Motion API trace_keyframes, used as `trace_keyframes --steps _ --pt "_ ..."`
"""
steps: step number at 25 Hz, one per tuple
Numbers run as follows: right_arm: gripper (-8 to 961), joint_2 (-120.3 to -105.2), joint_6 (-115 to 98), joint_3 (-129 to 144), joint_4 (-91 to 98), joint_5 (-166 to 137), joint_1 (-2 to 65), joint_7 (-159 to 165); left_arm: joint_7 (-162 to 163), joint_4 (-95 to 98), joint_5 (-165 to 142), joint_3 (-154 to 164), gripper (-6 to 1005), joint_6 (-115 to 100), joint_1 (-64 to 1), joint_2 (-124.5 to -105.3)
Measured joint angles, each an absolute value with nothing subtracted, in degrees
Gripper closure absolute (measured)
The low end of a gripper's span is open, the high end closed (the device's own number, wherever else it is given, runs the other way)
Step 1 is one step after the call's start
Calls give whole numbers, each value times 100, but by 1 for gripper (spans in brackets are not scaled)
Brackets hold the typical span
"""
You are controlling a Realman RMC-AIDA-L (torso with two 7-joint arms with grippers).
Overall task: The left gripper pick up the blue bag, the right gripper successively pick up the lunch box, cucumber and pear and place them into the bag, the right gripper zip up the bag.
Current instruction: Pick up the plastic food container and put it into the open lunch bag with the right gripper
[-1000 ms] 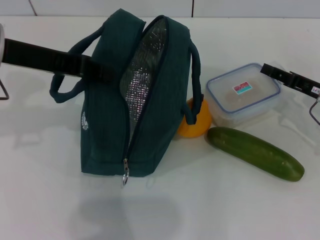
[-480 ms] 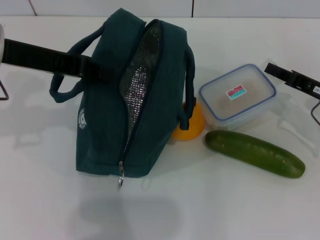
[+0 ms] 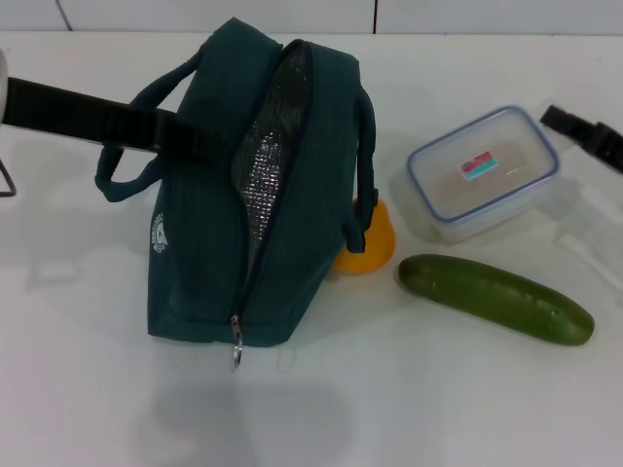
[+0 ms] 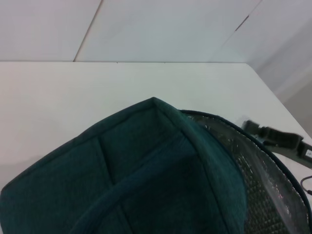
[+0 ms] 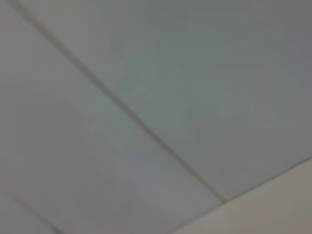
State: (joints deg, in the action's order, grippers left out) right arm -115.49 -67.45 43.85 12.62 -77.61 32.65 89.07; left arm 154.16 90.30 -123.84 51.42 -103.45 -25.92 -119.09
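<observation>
Head view showed the blue bag (image 3: pixel 255 185) standing on the white tabletop (image 3: pixel 438 399), its zipper undone and the silver lining showing through the gap. The left gripper (image 3: pixel 200 139) reached in from the left edge and was clenched on the bag's near side at the handle, holding it upright. Compared with half a second before, the bag had hardly shifted.

The lunch box (image 3: pixel 484 172) had changed most: it sat tilted, its far right end raised, and it lay farther right and a little higher in the view than before. The right gripper (image 3: pixel 565 122) was at that raised corner near the right edge. It was closed on the box. The gripper itself had moved right, with less of it in view than earlier.

The pear (image 3: pixel 369 241), an orange-yellow fruit, rested against the bag's right side, partly behind a handle. The cucumber (image 3: pixel 494 299) lay on the tabletop in front of the lunch box, in the same place as before.

The left wrist view looked down over the bag's top, with the lining at one side. The right wrist view showed only a plain wall.
</observation>
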Motion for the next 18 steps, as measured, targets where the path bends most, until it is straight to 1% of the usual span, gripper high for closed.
trace_keyframes --steps 18 --pt "849 -11515 -7543 4366 1039 -6591 2799 9257 15407 9026 -12265 5170 954 -10345 -2548 -11916"
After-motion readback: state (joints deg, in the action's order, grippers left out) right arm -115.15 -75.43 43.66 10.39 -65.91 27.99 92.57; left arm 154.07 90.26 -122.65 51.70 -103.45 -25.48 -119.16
